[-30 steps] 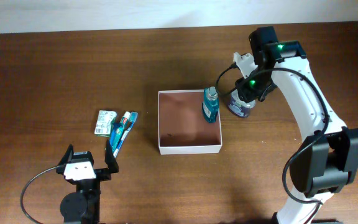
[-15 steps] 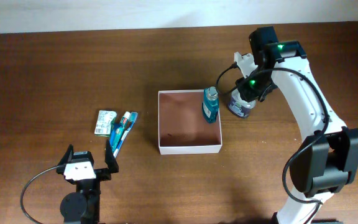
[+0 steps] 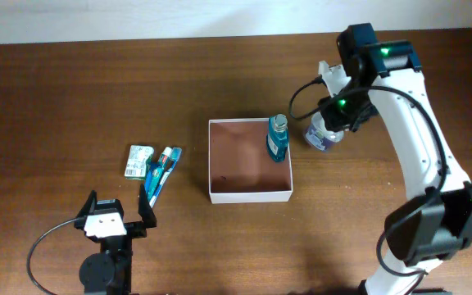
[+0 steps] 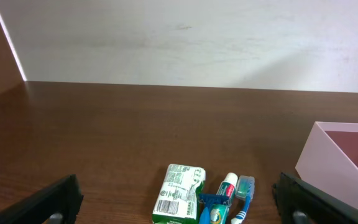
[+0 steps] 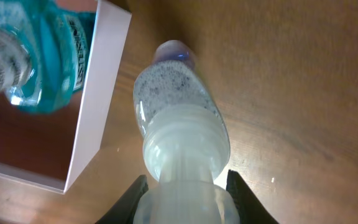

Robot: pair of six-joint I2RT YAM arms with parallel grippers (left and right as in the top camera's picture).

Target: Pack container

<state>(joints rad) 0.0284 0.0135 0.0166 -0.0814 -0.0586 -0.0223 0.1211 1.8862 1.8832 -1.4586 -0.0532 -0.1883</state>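
Brown table (image 3: 72, 82), white wall (image 4: 185, 37) beyond its far edge. Left of centre: 1 green packet (image 3: 138, 161) beside 1 tube (image 4: 227, 185) and 1 toothbrush (image 4: 244, 186). Right of centre: 1 teal bottle (image 3: 278, 138) upright in the container (image 3: 250, 196); 1 speckled bottle (image 3: 319, 139) near it.

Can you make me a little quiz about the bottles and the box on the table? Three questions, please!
1. True or false: the blue bottle stands inside the container.
2. What does the right gripper hold? A) a spoon B) the speckled clear bottle C) nothing
3. Fill the gap: in the overhead view, the green packet lies to the ___ of the container.
Key: 1 true; 2 B; 3 left.
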